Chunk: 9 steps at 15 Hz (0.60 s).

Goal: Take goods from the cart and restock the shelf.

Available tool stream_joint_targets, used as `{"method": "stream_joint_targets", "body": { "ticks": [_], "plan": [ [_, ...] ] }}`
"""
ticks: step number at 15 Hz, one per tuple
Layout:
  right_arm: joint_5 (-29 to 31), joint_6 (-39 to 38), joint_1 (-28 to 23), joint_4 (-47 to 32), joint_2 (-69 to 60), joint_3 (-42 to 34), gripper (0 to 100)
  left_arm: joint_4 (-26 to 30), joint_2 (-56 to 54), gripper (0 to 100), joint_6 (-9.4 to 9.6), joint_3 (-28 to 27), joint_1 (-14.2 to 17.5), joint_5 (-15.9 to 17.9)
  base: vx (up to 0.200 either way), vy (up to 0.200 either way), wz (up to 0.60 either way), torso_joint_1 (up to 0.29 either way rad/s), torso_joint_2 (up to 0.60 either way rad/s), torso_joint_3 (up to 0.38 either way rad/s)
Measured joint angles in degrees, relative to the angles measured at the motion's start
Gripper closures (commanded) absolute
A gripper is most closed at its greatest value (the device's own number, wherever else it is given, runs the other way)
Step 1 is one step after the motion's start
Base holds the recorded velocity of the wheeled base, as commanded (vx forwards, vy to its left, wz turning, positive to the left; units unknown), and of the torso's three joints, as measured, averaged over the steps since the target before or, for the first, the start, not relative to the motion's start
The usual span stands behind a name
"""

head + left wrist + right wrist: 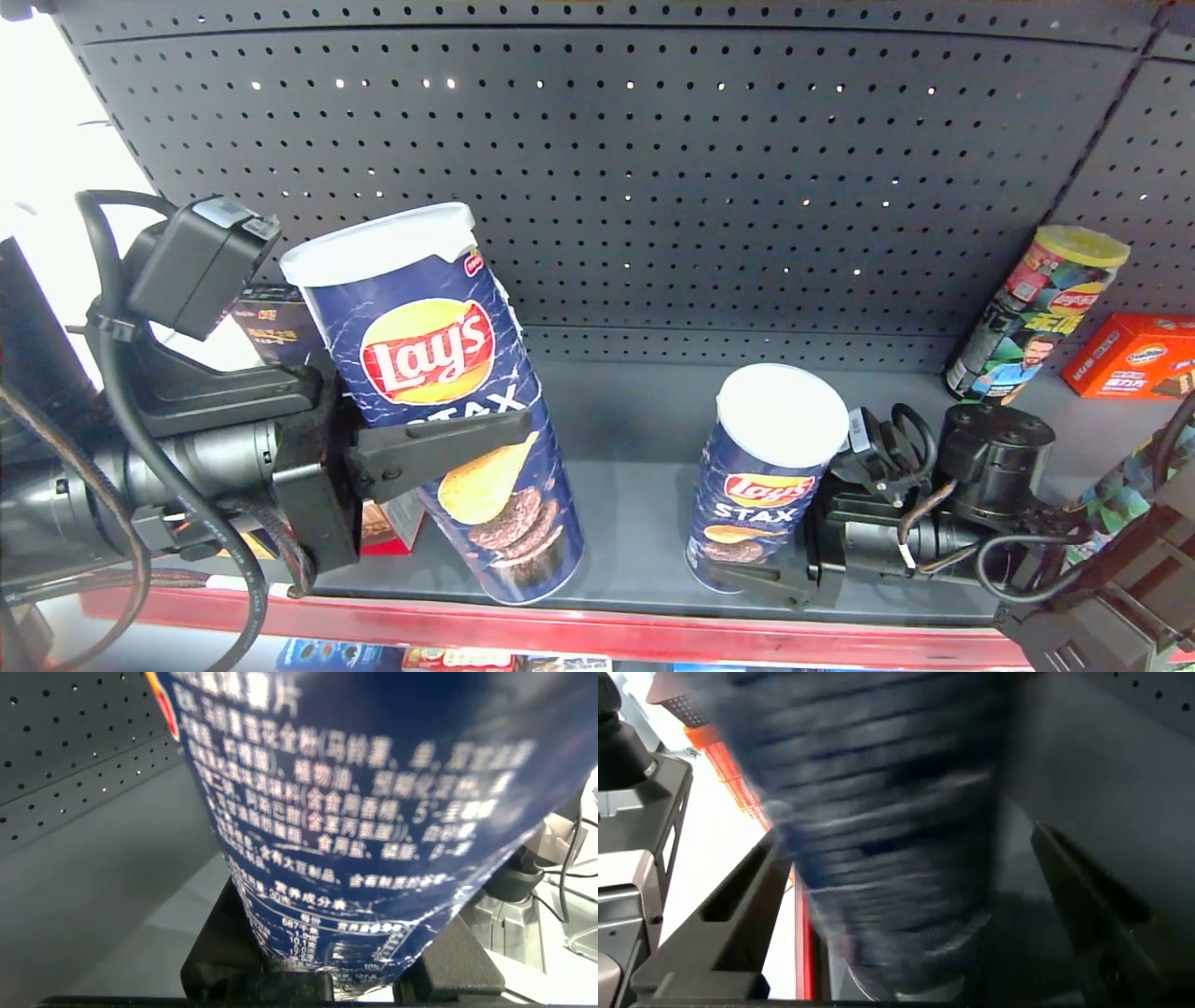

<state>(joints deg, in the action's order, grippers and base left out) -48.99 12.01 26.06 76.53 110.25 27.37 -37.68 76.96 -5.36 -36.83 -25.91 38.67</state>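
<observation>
Left tool (476, 425) is clamped on a tall dark-blue chip can (439, 373) with a white lid, tilted, bottom end near the shelf (644, 504) front edge. The matching second can (766, 467) stands upright mid-shelf, right tool (906, 845) spread wide around it.

The right can (887, 840) is blurred in its wrist view, and the orange box (1134, 355) runs off the head view's edge.

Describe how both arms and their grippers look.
The left arm and right arm are black, with rounded cylindrical joints. The left gripper has flat, angular black fingers, a black camera box with a pale label above it, and thick black cables. The right gripper is likewise black, with looping black cables.
</observation>
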Motion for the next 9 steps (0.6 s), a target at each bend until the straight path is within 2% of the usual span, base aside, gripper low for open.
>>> {"method": "stream_joint_targets", "body": {
  "ticks": [5, 9],
  "plan": [
    [-0.16, -0.07, -1.04, -0.17, -4.35, -1.99, 0, 0.00, -0.59, 100, 0.00, 0.43, 0.02, 0.00, 0.000, 0.000, 0.00, 0.000, 0.00, 0.000],
    [-0.24, -0.07, -1.62, -0.77, -11.58, -6.56, 0, 0.02, -0.72, 100, 0.00, 0.78, -0.02, -0.07, 0.000, 0.000, 0.00, 0.000, 0.00, 0.000]
  ]
}}
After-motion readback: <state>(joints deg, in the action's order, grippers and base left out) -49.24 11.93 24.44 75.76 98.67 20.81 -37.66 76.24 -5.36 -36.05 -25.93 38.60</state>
